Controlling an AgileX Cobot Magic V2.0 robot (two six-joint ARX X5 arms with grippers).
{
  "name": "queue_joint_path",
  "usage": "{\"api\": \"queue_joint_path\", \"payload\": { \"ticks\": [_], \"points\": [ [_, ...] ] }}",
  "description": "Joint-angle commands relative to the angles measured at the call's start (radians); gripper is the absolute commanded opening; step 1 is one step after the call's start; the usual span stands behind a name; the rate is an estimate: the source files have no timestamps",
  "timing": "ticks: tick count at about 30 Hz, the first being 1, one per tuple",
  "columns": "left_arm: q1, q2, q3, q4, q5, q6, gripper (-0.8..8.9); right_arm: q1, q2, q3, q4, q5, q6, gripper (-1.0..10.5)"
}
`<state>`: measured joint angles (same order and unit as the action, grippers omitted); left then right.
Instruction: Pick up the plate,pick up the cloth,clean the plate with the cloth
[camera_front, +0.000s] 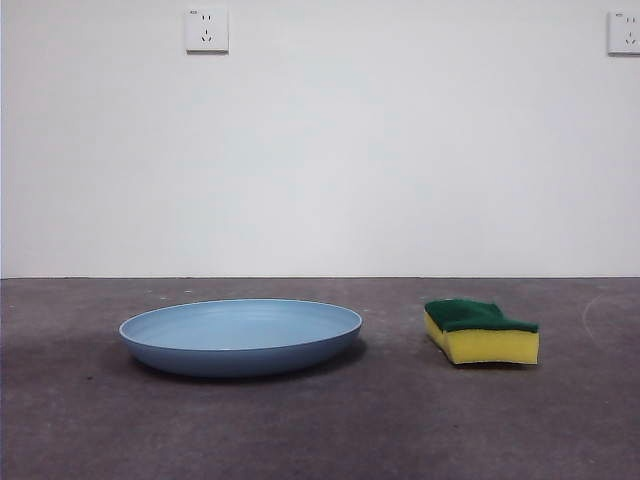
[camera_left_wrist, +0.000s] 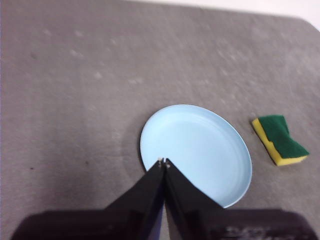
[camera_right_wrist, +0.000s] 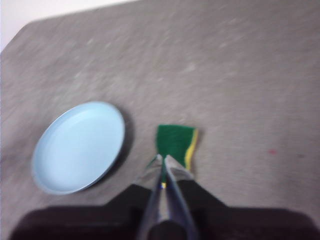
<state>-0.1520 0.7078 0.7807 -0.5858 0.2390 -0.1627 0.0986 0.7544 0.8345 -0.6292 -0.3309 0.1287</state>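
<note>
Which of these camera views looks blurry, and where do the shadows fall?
The right wrist view is smeared, softening the sponge and the right hand. The left wrist view is sharper. The front view is crisp, with a soft shadow under the plate and dimmer table near the camera.

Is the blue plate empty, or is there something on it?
Empty. The plate shows only bare light-blue inside in both wrist views, and the sponge lies apart from it on the table.

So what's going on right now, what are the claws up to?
Left claw shut, high over table. Right claw almost shut, high over table. Both things untouched on table, green side up. Nothing between.
</note>
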Motion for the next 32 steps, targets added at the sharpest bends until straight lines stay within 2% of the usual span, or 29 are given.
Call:
{"api": "queue_joint_path", "payload": {
  "ticks": [1, 3, 4, 5, 10, 14, 24, 32],
  "points": [
    [0.003, 0.050, 0.035, -0.013, 0.006, 0.016, 1.92, 0.001, 0.063, 0.027, 0.000, -0.041, -0.026, 2.8],
    [0.003, 0.077, 0.047, -0.010, 0.007, 0.006, 4.07, 0.001, 0.095, 0.039, 0.000, -0.036, -0.026, 4.4],
    [0.003, 0.086, 0.048, -0.006, 0.009, 0.006, 4.42, 0.001, 0.107, 0.040, 0.000, -0.036, -0.026, 4.9],
    [0.003, 0.098, 0.048, -0.003, 0.011, 0.006, 4.40, 0.001, 0.118, 0.040, 0.001, -0.036, -0.026, 5.2],
    [0.002, 0.193, 0.050, 0.056, 0.074, 0.006, 4.36, 0.001, 0.143, 0.040, 0.001, -0.037, -0.024, 5.0],
    [0.001, 0.335, 0.066, 0.115, 0.122, 0.008, 4.36, 0.001, 0.142, 0.040, 0.012, -0.037, -0.011, 5.0],
    [-0.004, 0.733, 0.192, 0.167, 0.121, 0.014, 4.36, 0.001, 0.142, 0.040, 0.011, -0.037, 0.010, 5.0],
    [-0.040, 0.919, 0.272, 0.191, 0.101, 0.036, 4.36, 0.001, 0.142, 0.040, 0.011, -0.037, 0.012, 5.0]
  ]
}}
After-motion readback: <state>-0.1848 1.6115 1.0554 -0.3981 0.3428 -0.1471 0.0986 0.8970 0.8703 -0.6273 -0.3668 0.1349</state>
